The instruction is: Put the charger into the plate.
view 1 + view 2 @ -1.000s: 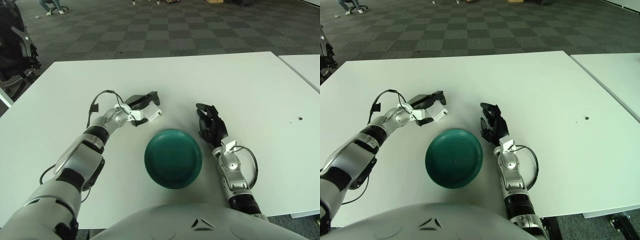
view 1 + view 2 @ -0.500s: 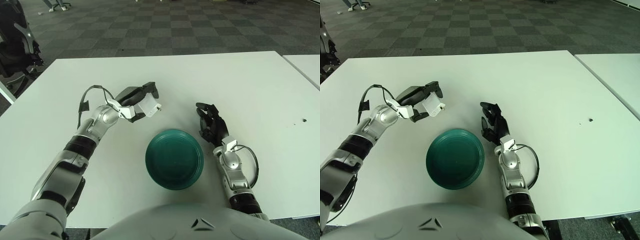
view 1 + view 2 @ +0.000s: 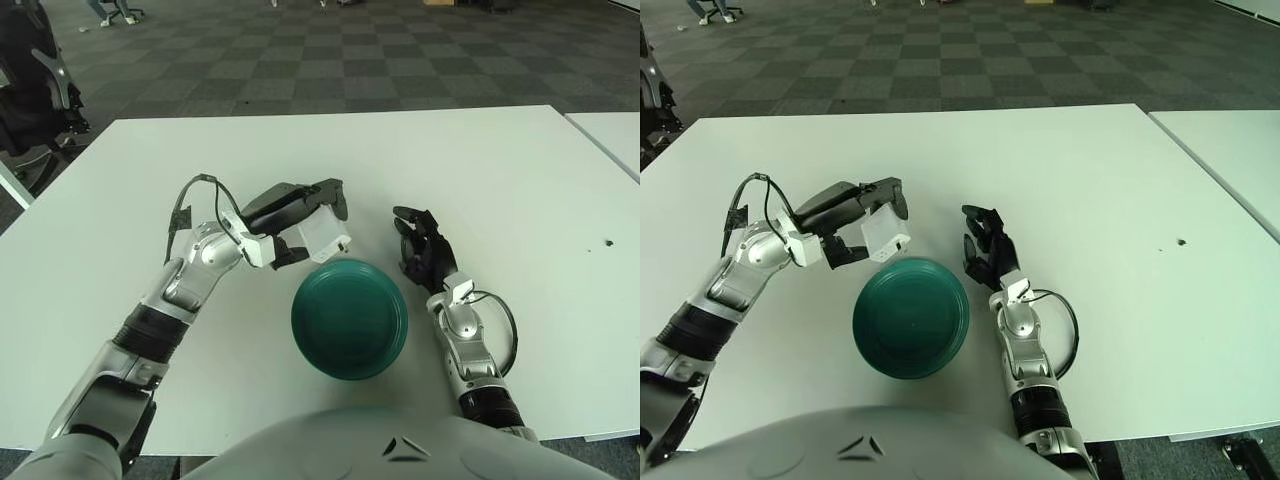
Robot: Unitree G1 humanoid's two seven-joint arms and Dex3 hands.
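Note:
A dark green round plate [image 3: 349,318] lies on the white table [image 3: 500,170] near its front edge. My left hand [image 3: 300,215] is shut on a small white charger [image 3: 325,233] and holds it in the air just above the plate's far left rim. The charger also shows in the right eye view [image 3: 885,234]. My right hand [image 3: 422,250] hovers a little above the table just right of the plate, fingers relaxed, holding nothing.
A second white table [image 3: 610,135] stands at the right with a gap between. A small dark speck [image 3: 610,241] lies on the table at the far right. Dark checkered carpet lies beyond the far edge.
My left hand has lifted the charger off the table and carried it right and toward me, up to the plate's far left rim. The right hand has not moved.

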